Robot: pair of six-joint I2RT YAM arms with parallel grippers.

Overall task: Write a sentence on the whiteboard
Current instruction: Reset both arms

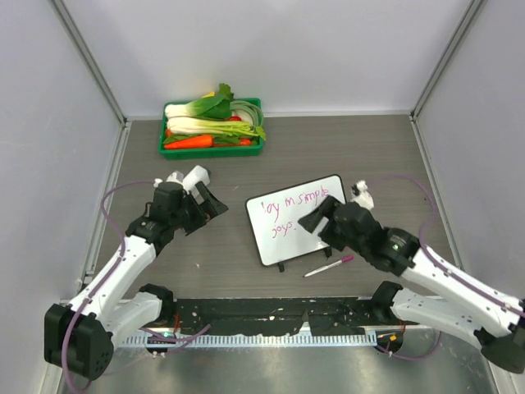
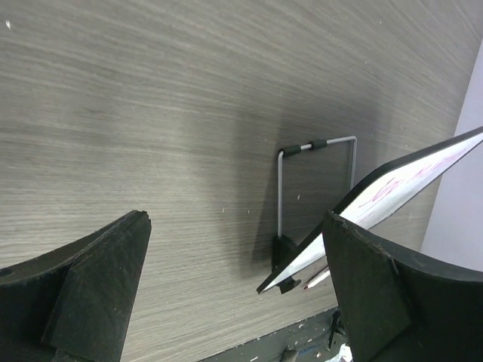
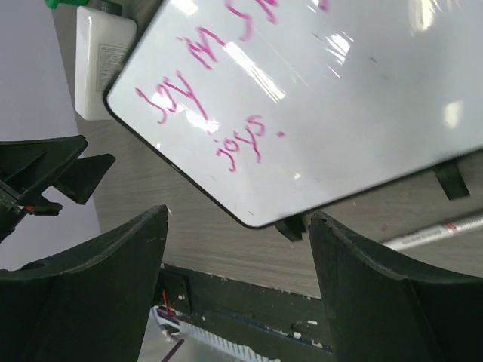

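Whiteboard (image 1: 283, 242), small, glossy white and round-cornered with a thin dark edge, is sitting mid-way across the grey wood-grain table (image 1: 369, 148) in the top view. We are reading a thin pink handwritten sentence (image 1: 289, 205) running in two lines across it. Our right gripper (image 1: 316, 217) is hovering over the whiteboard's right part, jaws spread wide and gripping nothing. A pink-capped white marker pen (image 1: 328, 265) is lying on the table just beside the whiteboard's near edge, apart from both grippers. Our left gripper (image 1: 209, 201) is hanging to the left of the whiteboard, near it, equally wide and empty. A green plastic tray (image 1: 212, 153) of vegetables is resting well beyond the whiteboard's far edge.

Through the left wrist camera we are looking between our black fingers (image 2: 90, 294), standing wide apart over bare table. The whiteboard (image 2: 392, 192) is leaning at a tilt, with a bent wire stand (image 2: 280, 196) behind it, and the marker pen (image 2: 317, 279) is showing under its lower edge.

Through the right wrist camera our fingers (image 3: 98, 294) are gaping with nothing between them. The whiteboard (image 3: 362, 113) with its sentence (image 3: 185, 105) is filling the upper part, and the marker pen (image 3: 438, 230) is lying beside its lower edge.
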